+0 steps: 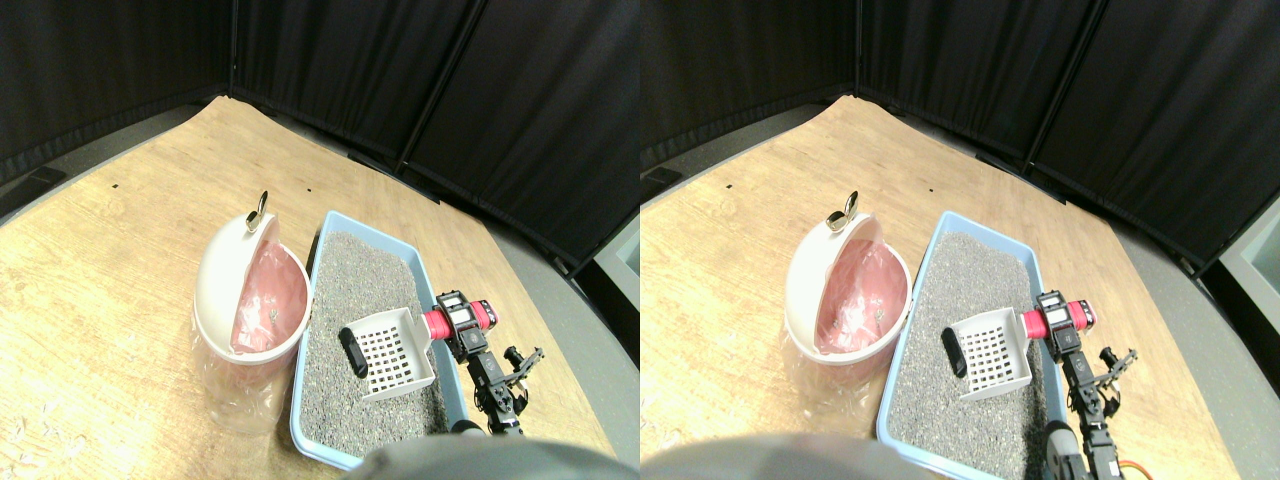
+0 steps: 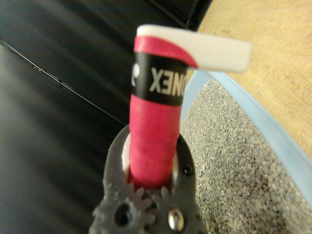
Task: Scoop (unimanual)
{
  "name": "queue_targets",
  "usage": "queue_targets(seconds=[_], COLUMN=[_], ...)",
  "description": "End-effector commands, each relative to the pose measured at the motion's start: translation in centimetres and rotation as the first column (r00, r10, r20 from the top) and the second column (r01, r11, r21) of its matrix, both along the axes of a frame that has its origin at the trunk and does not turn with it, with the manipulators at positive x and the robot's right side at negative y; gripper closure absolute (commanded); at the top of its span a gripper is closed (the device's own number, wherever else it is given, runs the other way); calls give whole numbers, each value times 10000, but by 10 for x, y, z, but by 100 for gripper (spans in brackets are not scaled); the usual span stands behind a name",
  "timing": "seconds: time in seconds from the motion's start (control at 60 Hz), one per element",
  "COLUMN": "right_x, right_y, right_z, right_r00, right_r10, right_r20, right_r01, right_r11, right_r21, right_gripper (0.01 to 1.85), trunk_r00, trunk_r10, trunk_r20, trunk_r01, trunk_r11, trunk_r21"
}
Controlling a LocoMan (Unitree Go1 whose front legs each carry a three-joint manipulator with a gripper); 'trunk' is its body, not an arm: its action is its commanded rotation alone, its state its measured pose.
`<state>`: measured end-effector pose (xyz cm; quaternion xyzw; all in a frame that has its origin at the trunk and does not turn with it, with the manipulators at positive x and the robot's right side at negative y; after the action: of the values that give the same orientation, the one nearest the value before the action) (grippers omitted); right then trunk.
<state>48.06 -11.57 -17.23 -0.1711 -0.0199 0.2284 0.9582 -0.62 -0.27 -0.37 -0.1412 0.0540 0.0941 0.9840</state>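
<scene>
A wooden tabletop (image 1: 120,260) backed by black curtains (image 1: 400,70).

Scoop (image 2: 195,48) basket: outside the wrist view
Litter tray (image 1: 305,440) near corner: hidden by blur at the frame's bottom
Bin (image 1: 215,290) contents: too small to tell
</scene>
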Motion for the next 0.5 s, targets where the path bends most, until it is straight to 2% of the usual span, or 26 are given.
queue_targets(seconds=[0.017, 0.05, 0.133, 0.183, 0.217, 0.233, 0.283, 0.317, 0.367, 0.45, 0.5], right_x=[7, 10, 14, 15, 17, 17, 17, 18, 22, 23, 23], right_y=[-9, -16, -25, -32, -38, -40, -44, -48, -53, -59, -63], right_z=[-13, -11, -5, 2, 8, 11, 14, 18, 19, 22, 22], right_r00=[9978, 9962, 9929, 9869, 9831, 9768, 9751, 9676, 9689, 9676, 9624], right_r10=[68, -469, -825, -1172, -1253, -1616, -1736, -2130, -2105, -2264, -2436], right_r20=[-666, -732, -853, -1105, -1336, -1407, -1382, -1356, -1300, -1113, -1201], right_r01=[-43, 517, 944, 1412, 1653, 2036, 2150, 2511, 2473, 2515, 2686], right_r11=[9993, 9965, 9846, 9597, 9213, 9044, 8937, 8686, 8420, 8308, 7883], right_r21=[375, 652, 1469, 2429, 3521, 3749, 3938, 4271, 4794, 4964, 5536], right_gripper=[180, 180, 180, 180, 180, 180, 180, 180, 180, 180, 180], trunk_r00=[9997, 9998, 9999, 9999, 9999, 9998, 9997, 9997, 9995, 9993, 9990], trunk_r10=[120, 88, -35, -89, -138, -181, -233, -254, -316, -377, -431], trunk_r20=[-214, -197, -163, -131, -90, -79, -68, -59, -14, 53, 88], trunk_r01=[-120, -87, 36, 91, 139, 182, 234, 256, 317, 375, 427], trunk_r11=[9999, 10000, 9999, 9999, 9998, 9996, 9995, 9994, 9991, 9987, 9984], trunk_r21=[4, 27, 104, 140, 173, 196, 220, 237, 297, 346, 363])
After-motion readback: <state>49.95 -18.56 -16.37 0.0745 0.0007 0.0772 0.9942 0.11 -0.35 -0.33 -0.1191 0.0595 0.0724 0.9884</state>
